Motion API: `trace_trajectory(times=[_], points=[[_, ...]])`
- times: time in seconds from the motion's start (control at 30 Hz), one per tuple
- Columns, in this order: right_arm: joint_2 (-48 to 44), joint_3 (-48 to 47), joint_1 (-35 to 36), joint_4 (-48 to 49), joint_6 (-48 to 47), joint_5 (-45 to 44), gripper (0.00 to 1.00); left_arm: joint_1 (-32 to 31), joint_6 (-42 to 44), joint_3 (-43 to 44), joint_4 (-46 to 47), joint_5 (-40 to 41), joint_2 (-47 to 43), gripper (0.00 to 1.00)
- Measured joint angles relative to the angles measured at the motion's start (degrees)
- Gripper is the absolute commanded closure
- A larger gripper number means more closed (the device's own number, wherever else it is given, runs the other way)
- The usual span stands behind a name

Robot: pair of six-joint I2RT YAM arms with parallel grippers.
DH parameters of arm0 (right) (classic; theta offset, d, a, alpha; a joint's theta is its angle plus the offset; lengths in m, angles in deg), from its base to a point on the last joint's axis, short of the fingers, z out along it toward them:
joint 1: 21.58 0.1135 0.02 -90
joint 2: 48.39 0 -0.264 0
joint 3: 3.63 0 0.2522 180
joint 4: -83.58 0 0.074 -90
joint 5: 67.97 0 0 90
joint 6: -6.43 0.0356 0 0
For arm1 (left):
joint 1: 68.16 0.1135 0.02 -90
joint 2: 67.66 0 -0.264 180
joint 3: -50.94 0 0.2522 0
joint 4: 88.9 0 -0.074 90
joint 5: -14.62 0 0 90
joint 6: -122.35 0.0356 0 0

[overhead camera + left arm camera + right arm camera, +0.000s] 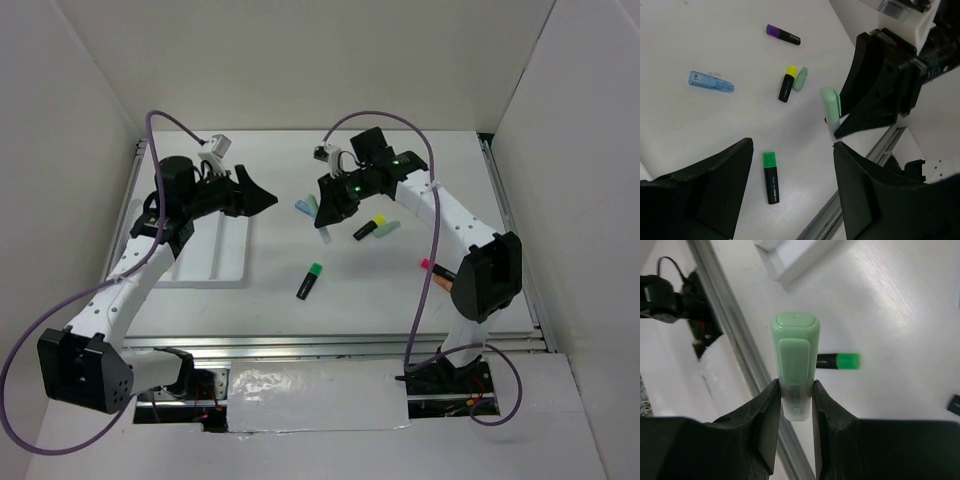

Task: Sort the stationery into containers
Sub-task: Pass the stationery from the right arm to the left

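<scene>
The right pincer (795, 388) is clamped on a mint highlighter (795, 340), its two fingers (765, 415) pressing the pale barrel from either side. The capped end sticks out past the fingertips. It hangs over the middle of the tabletop (380, 290); the highlighter does not touch the surface.

A green marker (838, 361) lies flat on the tabletop beyond it, toward the near edge. To the right of the pincer a yellow marker (368, 228) and a mint marker (388, 229) lie side by side, touching or nearly so. A blue pen (711, 81) and a purple marker (783, 34) lie apart from them. A pink marker (427, 264) lies by the right arm, partly hidden.

The left pincer (792, 145) is spread wide with nothing between its fingers (710, 190). It hovers near the far right corner of the tray (225, 265), which lies on the left of the tabletop, well apart from the loose pens.
</scene>
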Motion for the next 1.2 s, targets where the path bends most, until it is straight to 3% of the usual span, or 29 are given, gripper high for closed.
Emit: trace_trajectory(times=[0.3,0.9,1.03,1.2], points=[[-0.66,1.70,8.37,5.64,9.18,0.33,1.00,-1.92,-10.54,-1.01,5.49,2.67,4.39,0.27],[4.96,-5.07,13.40,5.22,11.96,-6.32,1.00,-4.72,-12.44,-7.65,8.74,3.04,3.23,0.30],[5.33,-5.46,13.40,5.18,12.22,-7.19,1.00,-5.18,-12.33,-8.02,8.50,3.04,3.23,0.38],[5.35,-7.65,13.40,5.05,12.52,-7.89,1.00,-5.97,-12.63,-8.15,9.38,2.54,3.21,0.56]])
